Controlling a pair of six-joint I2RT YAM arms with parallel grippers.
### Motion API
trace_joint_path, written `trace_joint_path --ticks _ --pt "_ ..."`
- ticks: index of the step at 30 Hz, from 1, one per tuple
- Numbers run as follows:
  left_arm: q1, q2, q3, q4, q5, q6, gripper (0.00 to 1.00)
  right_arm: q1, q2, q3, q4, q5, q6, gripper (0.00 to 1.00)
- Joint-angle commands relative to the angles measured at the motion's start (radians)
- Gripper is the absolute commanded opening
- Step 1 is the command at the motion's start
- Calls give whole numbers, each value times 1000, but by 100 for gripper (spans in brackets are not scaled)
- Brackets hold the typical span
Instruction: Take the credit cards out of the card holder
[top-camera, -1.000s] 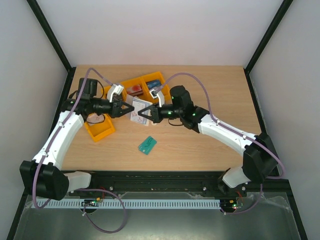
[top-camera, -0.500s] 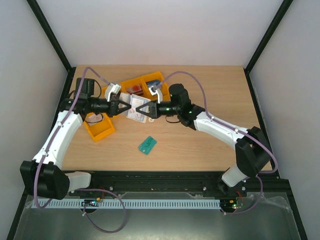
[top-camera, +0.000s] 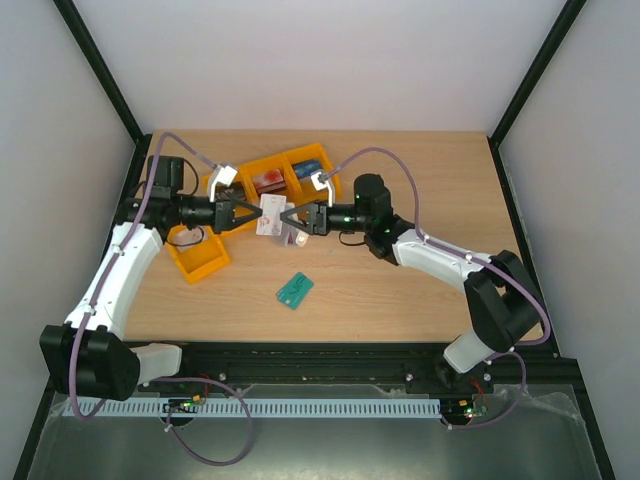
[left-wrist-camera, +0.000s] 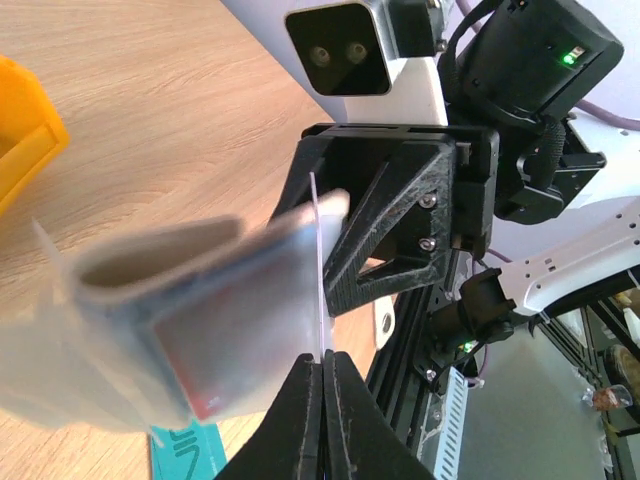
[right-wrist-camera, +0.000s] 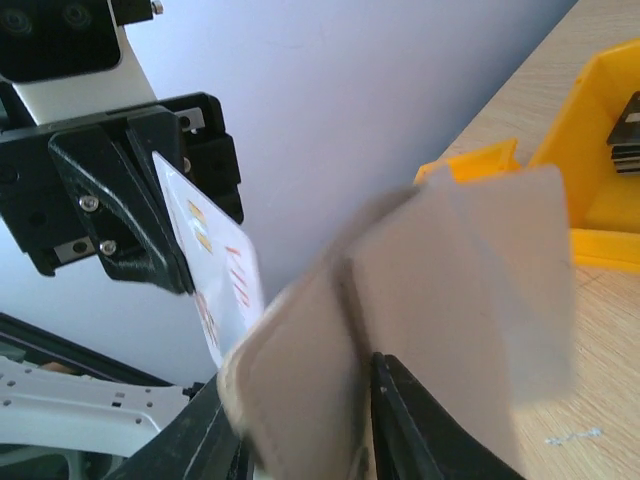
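- A whitish card (right-wrist-camera: 215, 275) is pinched edge-on between the closed fingertips of the left gripper (left-wrist-camera: 322, 362), just in front of the yellow bins (top-camera: 300, 158).
- The beige card holder (right-wrist-camera: 440, 290) is seen, blurred, between the parted fingers of the right gripper (right-wrist-camera: 305, 415), also just in front of those bins; whether it is gripped cannot be told.

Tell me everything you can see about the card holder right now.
The card holder is a small, soft-looking beige fold-over wallet with a pale blue-grey inner face, blurred in both wrist views. It is up off the table, partly open, between the fingers of the right gripper; how firmly they clamp it is unclear. A white card with red print, pinched by the left gripper, meets its edge; whether it has left its pocket cannot be told.
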Motion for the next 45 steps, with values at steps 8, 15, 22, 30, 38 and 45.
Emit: trace_joint_path --ticks 8,15,22,30,38,45 --pt "20 -22 -33 8 12 2 2 -17 -42 -22 32 -21 -12 2" --pt "67 -15 -74 48 -211 -44 2 -20 -7 91 -421 293 -256 2" --pt "107 -27 -92 54 -59 -44 2 10 -68 38 -296 101 -270 30" --pt "104 -42 -64 -12 128 24 2 69 49 82 17 34 -72 63" --pt "88 -53 -57 -36 149 54 2 97 64 96 80 -26 -25 2" --pt "88 -36 120 -186 -196 260 67 28 48 180 -208 -65 -41 2"
